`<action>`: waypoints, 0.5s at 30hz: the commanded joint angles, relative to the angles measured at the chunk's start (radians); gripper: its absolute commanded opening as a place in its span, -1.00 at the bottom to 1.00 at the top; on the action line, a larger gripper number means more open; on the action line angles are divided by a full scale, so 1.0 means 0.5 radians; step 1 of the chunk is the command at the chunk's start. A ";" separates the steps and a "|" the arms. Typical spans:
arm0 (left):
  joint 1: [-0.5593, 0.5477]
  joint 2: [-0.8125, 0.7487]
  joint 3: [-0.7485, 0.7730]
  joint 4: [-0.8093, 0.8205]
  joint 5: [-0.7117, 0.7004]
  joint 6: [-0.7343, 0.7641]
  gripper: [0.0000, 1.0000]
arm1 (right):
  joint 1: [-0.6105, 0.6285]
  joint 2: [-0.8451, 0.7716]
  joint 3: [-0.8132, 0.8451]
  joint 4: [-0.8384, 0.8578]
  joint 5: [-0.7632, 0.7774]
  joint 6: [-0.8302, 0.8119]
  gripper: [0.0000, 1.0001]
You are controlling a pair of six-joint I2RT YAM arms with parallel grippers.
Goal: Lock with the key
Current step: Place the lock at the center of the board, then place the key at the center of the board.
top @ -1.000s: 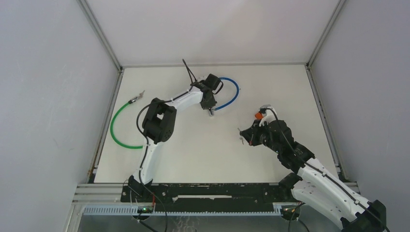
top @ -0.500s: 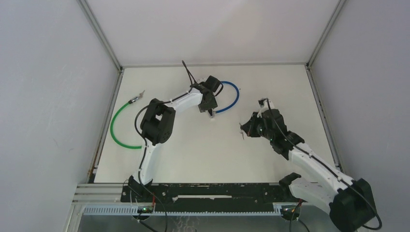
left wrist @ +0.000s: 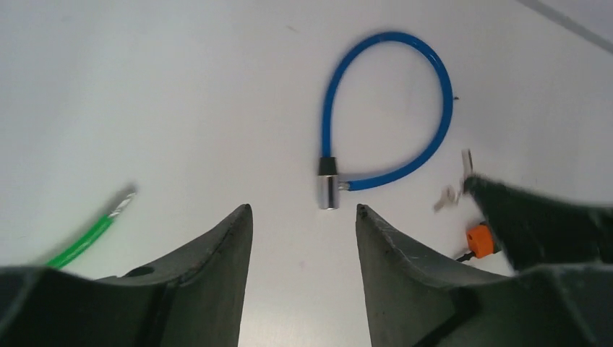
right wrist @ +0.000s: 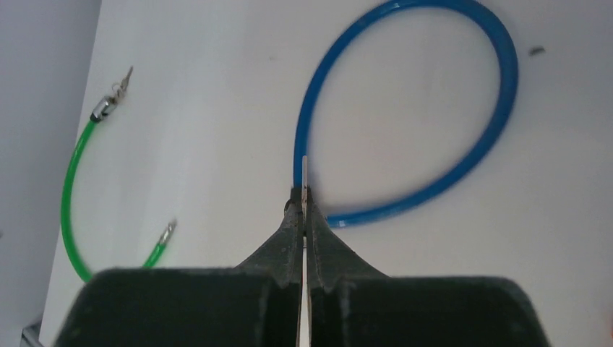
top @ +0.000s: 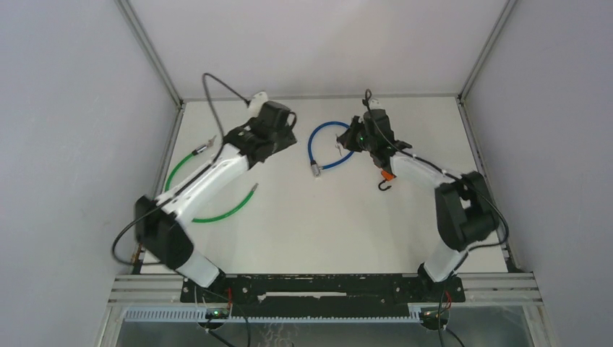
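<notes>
Toward the back of the table (top: pixel 289 231), your left gripper (left wrist: pixel 302 211) hangs with jaws apart, holding nothing, while your right gripper (right wrist: pixel 304 201) is pinched tight on the key (right wrist: pixel 304 172), close by the blue cable lock (left wrist: pixel 328 184).

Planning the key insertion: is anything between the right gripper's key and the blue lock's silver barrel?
Nothing visible: only table and the lock's own blue cable lie between the key and the barrel. Left gripper stands aside.

On the white table (top: pixel 325 231) three things are laid out: a looped blue cable lock (left wrist: pixel 327 108), a curved green cable (right wrist: pixel 66 189) and an orange piece with a black hook.
</notes>
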 commanded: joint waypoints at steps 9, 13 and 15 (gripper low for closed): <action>0.485 -1.134 -1.100 -0.418 -0.232 0.060 0.26 | -0.007 0.924 0.904 -0.042 -0.078 -0.008 -0.56; 0.747 -1.340 -1.373 -0.465 -0.135 0.007 0.43 | 0.016 0.950 0.982 -0.122 0.074 -0.073 -0.28; 0.882 -1.412 -1.485 -0.434 -0.067 0.000 0.52 | 0.010 0.947 1.016 -0.169 0.109 -0.099 -0.20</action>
